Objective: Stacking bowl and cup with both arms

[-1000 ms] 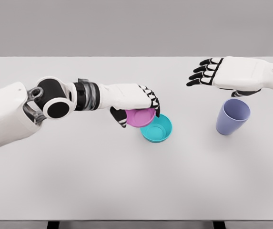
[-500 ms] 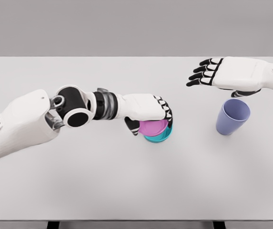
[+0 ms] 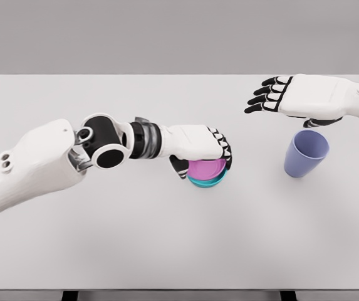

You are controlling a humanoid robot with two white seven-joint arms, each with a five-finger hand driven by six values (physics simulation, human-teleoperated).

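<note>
Left robot hand (image 3: 201, 149): fingers curled around the pink bowl (image 3: 205, 168).
Pink bowl: sits inside the teal bowl (image 3: 208, 182), mid tabletop (image 3: 166, 238).
Right robot hand (image 3: 292, 97): fingers spread, holding nothing, just above the purple cup (image 3: 306, 153).
Purple cup: upright, right side.

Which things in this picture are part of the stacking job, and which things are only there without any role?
Part of the job:
- pink bowl, gripped by the left hand
- teal bowl, under the pink one
- purple cup, upright, untouched
- right hand, open above the cup

Only there:
- white table, which carries everything; nothing else lies on it
</note>
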